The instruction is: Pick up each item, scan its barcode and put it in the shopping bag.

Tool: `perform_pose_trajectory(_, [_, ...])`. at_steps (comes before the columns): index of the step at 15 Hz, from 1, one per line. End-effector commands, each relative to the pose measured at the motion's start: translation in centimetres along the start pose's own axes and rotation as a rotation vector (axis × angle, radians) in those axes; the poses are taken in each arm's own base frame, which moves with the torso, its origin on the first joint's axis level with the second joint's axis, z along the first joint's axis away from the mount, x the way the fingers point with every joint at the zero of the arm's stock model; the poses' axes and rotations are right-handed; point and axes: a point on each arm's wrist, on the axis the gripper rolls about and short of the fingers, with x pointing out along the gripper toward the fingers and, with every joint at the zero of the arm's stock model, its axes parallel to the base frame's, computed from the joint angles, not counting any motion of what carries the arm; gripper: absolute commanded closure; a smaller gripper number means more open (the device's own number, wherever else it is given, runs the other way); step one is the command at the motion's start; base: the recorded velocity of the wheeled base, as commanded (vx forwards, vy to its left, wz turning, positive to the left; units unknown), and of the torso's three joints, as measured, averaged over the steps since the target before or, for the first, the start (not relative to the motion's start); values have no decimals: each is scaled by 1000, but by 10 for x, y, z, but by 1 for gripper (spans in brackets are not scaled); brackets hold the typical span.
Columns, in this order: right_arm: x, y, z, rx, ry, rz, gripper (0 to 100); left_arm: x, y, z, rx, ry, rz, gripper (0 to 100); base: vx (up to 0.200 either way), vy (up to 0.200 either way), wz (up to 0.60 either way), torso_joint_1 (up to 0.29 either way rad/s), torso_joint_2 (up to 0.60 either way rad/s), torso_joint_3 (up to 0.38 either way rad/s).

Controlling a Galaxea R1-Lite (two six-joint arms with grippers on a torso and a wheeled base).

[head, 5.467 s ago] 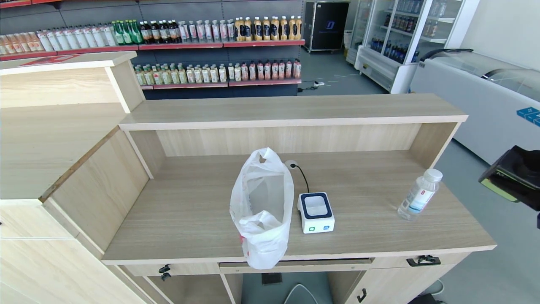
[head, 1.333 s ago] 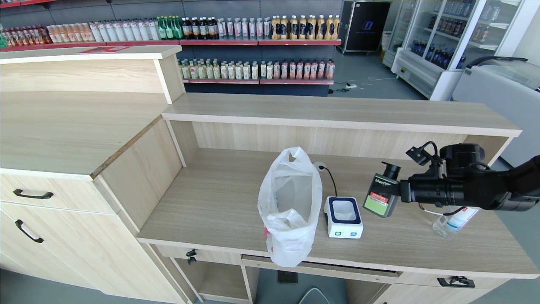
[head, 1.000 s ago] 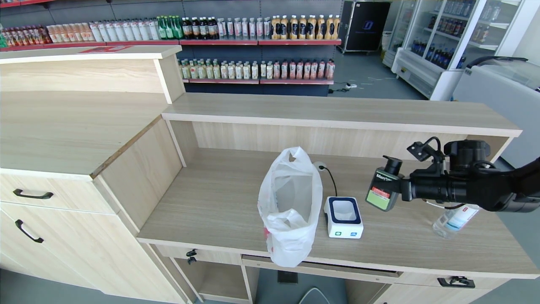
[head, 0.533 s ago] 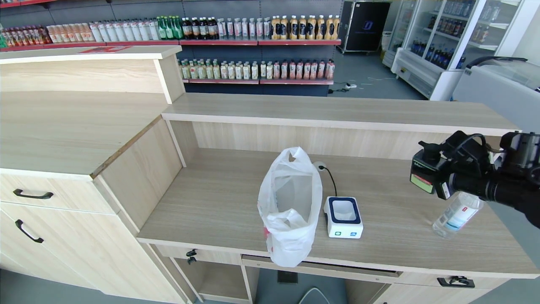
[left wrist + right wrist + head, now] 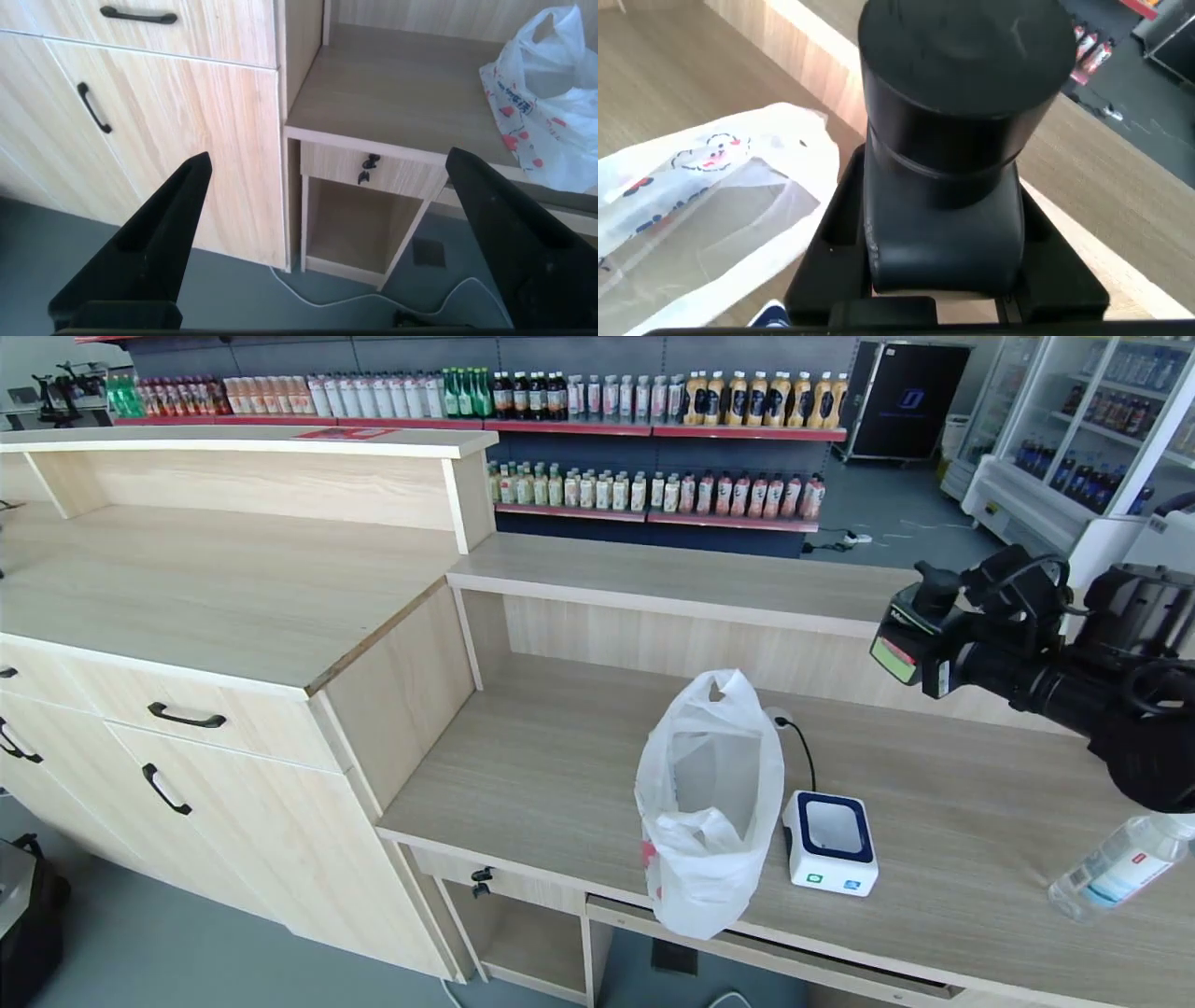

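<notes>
My right gripper (image 5: 945, 665) is shut on a black bottle (image 5: 898, 649) with a green and red label, held high in the air, above and to the right of the scanner (image 5: 831, 843). In the right wrist view the black bottle (image 5: 957, 140) sits cap-first in the right gripper (image 5: 943, 271), with the shopping bag (image 5: 719, 210) below. The white shopping bag (image 5: 709, 812) stands open at the counter's front edge, just left of the scanner. A clear water bottle (image 5: 1116, 868) stands at the counter's right. My left gripper (image 5: 327, 243) hangs open, low in front of the cabinets.
The wooden counter (image 5: 560, 756) has a raised back ledge (image 5: 672, 574) and a taller cabinet block (image 5: 215, 588) to its left. The scanner's cable (image 5: 801, 747) runs toward the back wall. In the left wrist view I see drawers (image 5: 140, 112), the floor and the bag (image 5: 551, 103).
The head camera has swung to the left, so the whole scene sits further right. My right gripper has carried the black bottle sideways.
</notes>
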Motion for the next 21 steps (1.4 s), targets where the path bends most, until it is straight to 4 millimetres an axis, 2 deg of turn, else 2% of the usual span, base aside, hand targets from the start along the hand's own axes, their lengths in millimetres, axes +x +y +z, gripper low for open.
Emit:
perform_pose_trajectory(1, [47, 32, -44, 89, 86, 100, 100, 0, 0, 0, 0, -1, 1, 0, 0, 0, 0, 0, 0, 0])
perform_pose_trajectory(2, [49, 38, -55, 99, 116, 115, 100, 0, 0, 0, 0, -1, 1, 0, 0, 0, 0, 0, 0, 0])
perform_pose_trajectory(3, [54, 50, -75, 153, 173, 147, 100, 0, 0, 0, 0, -1, 1, 0, 0, 0, 0, 0, 0, 0])
perform_pose_trajectory(5, [60, 65, -83, 277, 201, 176, 100, 0, 0, 0, 0, -1, 1, 0, 0, 0, 0, 0, 0, 0])
perform_pose_trajectory(11, [78, 82, -105, 297, 243, 217, 100, 0, 0, 0, 0, -1, 1, 0, 0, 0, 0, 0, 0, 0])
perform_pose_trajectory(18, [112, 102, -110, 320, 197, 252, 100, 0, 0, 0, 0, -1, 1, 0, 0, 0, 0, 0, 0, 0])
perform_pose_trajectory(21, [127, 119, -114, 329, 180, 283, 100, 0, 0, 0, 0, -1, 1, 0, 0, 0, 0, 0, 0, 0])
